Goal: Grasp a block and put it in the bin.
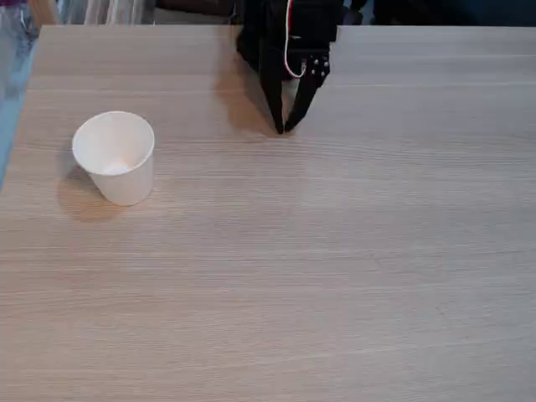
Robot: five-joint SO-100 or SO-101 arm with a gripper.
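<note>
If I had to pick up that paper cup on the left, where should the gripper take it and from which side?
Take the cup by its side wall just under the rim, coming in from its right in the fixed view, the side facing the gripper. It stands upright with its mouth open, and it widens toward the top, so a grip below the rim is less likely to slip. The wall looks thin, so squeeze gently.

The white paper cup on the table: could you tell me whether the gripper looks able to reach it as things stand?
Probably yes. In the fixed view the cup stands upright, apart from the gripper, with only bare table between them. The fingertips meet at the table surface, so the jaws look shut.
</note>
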